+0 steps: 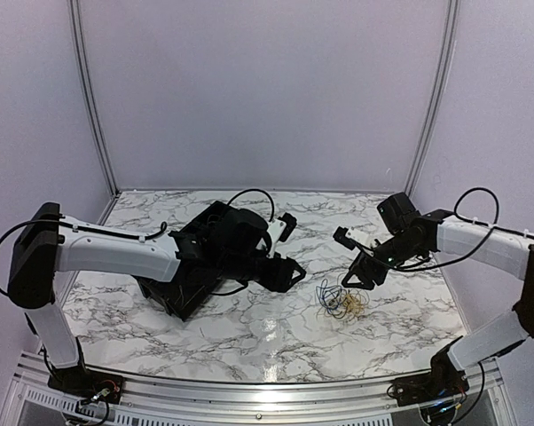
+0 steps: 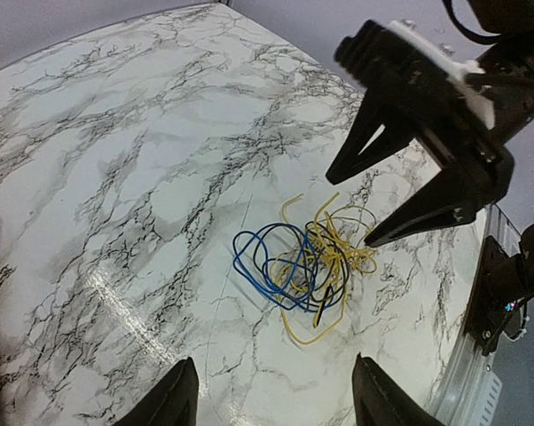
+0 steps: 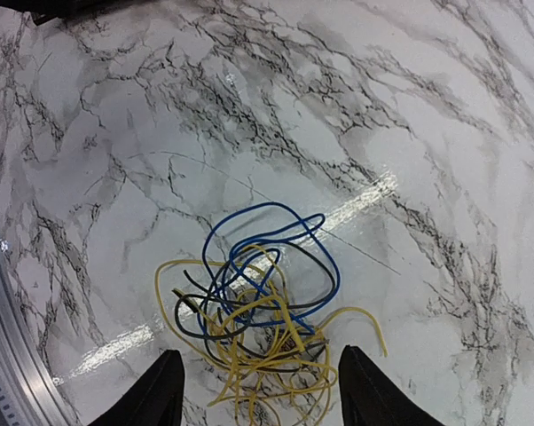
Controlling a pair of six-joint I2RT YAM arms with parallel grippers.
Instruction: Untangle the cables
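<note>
My right fingers point(image 3: 160, 395) are apart and empty, with the tangled cables point(image 3: 258, 306) on the bench point(image 3: 409, 106) between their tips. My left fingers point(image 2: 174, 399) are apart too, the cables just ahead.

Cables point(image 2: 304, 266): blue, yellow, black strands, one loose tangle, flat on marble tabletop point(image 2: 116, 177).

Cables point(image 3: 249, 306) blue, yellow, black; table point(image 3: 382, 106) white marble, grey-black veins.

White arms point(image 1: 116, 251), black joints point(image 1: 34, 257)
</note>
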